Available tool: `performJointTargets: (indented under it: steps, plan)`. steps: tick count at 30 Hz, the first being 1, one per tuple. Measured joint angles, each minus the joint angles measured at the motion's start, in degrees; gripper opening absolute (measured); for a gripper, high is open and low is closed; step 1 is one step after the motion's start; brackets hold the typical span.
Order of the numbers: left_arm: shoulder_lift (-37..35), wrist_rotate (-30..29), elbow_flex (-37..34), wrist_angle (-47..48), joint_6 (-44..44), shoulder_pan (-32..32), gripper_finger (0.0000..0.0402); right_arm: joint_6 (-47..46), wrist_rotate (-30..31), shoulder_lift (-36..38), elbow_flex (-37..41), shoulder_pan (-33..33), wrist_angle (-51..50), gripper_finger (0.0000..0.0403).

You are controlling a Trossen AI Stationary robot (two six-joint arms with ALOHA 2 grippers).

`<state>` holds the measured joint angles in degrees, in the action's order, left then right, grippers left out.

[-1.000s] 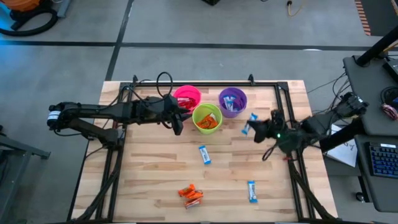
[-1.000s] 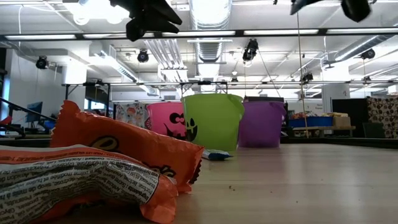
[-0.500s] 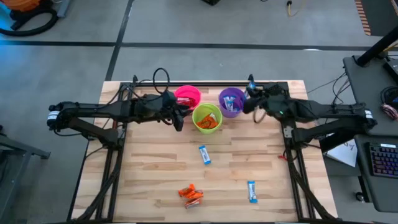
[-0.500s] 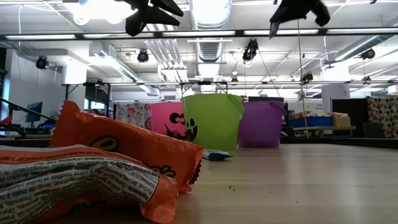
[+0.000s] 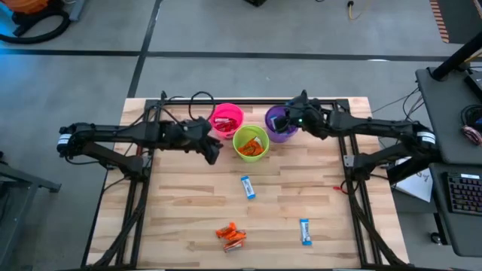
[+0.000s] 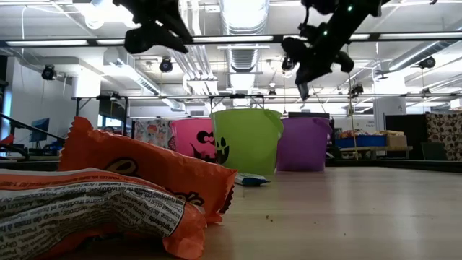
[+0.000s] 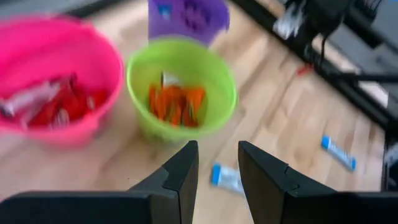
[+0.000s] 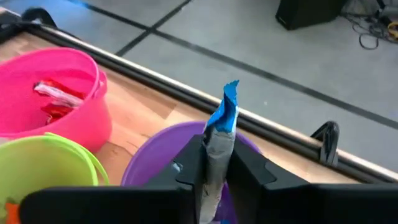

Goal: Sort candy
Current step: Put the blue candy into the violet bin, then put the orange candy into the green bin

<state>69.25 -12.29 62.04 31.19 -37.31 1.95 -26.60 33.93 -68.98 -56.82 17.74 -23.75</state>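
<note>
The right gripper [image 8: 214, 171] pinches a blue-and-white candy [image 8: 222, 134] upright between its fingers, directly above the purple cup [image 8: 155, 158], evidently for release there; the left gripper [image 7: 217, 165], fingers parted and empty, hovers short of the green cup [image 7: 180, 87].

This place is a large robotics lab or workshop. The floor [image 5: 90, 83] is grey concrete with dark lines. On the ceiling there are long tube lights [image 6: 317, 37] and open ducts [image 6: 238, 16]. Behind the wooden table [image 5: 188, 199] stand more work benches [image 6: 364, 150], and a desk with a keyboard [image 5: 463, 192] is beside it.
</note>
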Motion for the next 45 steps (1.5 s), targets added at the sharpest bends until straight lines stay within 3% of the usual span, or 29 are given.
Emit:
performJointTargets:
  steps: [12, 20, 28, 37, 45]
  plan:
    - [0.00, 3.32, -0.36, 6.27, -3.90, -7.23, 0.0098, -0.40, -3.06, -1.42, 0.00, 0.43, 0.03, 0.0121]
    - [1.35, 5.86, -0.96, 6.49, -4.02, -19.61, 0.0098, -0.84, -7.70, 1.09, 0.00, 0.41, 0.05, 0.0148]
    - [9.76, 5.62, -0.99, 4.51, -7.36, -31.08, 0.0114, -1.94, -10.45, 2.54, 0.00, 0.33, 0.07, 0.0162]
    - [22.40, 3.73, -1.03, 3.00, -10.94, -34.30, 0.0157, -1.89, -10.68, 2.54, 0.00, 0.15, 0.04, 0.0164]
    - [26.44, -0.22, -1.05, -3.75, -1.51, -34.59, 0.0169, -2.31, -12.11, 2.54, 0.02, -0.25, 0.02, 0.0164]
